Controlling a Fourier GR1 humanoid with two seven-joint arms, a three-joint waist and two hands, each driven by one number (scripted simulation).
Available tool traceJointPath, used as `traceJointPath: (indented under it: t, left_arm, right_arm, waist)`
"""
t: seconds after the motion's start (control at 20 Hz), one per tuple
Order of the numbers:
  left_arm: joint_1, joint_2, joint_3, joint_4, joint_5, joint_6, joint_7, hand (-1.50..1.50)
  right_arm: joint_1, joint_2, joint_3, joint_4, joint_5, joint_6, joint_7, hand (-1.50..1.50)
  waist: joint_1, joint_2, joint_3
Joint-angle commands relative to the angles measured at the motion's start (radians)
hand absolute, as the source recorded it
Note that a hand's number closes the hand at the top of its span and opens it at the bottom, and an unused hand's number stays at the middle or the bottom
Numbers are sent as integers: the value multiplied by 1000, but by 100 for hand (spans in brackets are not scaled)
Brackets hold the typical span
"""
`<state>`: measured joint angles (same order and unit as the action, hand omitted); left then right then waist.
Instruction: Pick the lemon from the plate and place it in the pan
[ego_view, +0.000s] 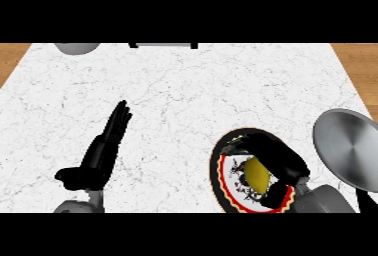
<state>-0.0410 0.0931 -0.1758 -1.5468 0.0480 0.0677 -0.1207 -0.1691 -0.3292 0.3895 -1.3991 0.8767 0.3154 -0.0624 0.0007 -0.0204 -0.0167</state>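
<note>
A yellow lemon (256, 171) lies on a round plate (224, 181) with a black and red rim and a dark crest, at the lower right of the white marble counter. My right hand (276, 156) arches over the plate, fingers curled round the lemon's far side and thumb low at its near side, hiding part of it. The grey metal pan (348, 147) sits right of the plate at the counter's right edge. My left hand (109, 137) rests open at the lower left, fingers straight and pointing away, holding nothing.
A grey round object (76, 47) shows partly at the counter's far left corner. A dark-framed grey item (164, 45) sits at the far edge. Wooden floor (358, 60) borders the counter on both sides.
</note>
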Motion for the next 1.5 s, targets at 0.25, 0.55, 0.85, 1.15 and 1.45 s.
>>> traceJointPath:
  t: [0.25,0.55,0.85,1.15,1.45]
  left_arm:
    - [14,-27,-27,-95,-37,33,96,0]
    - [4,1,12,-61,-4,-12,56,0]
    - [50,12,27,-35,-10,-9,14,0]
    - [22,-4,18,-43,-11,-6,24,0]
    - [26,-54,-30,-49,-52,28,23,0]
  right_arm:
    - [0,32,-23,83,65,-125,-99,150]
    - [11,131,-149,1,94,-242,173,150]
    - [-49,255,-283,-63,271,-381,679,150]
    - [-181,326,-206,-193,523,-485,1008,150]
    - [-211,329,-234,-277,548,-519,1145,150]
  waist:
    - [3,20,17]
    - [-6,17,16]
    - [-16,8,10]
    - [3,13,15]
    - [0,18,17]
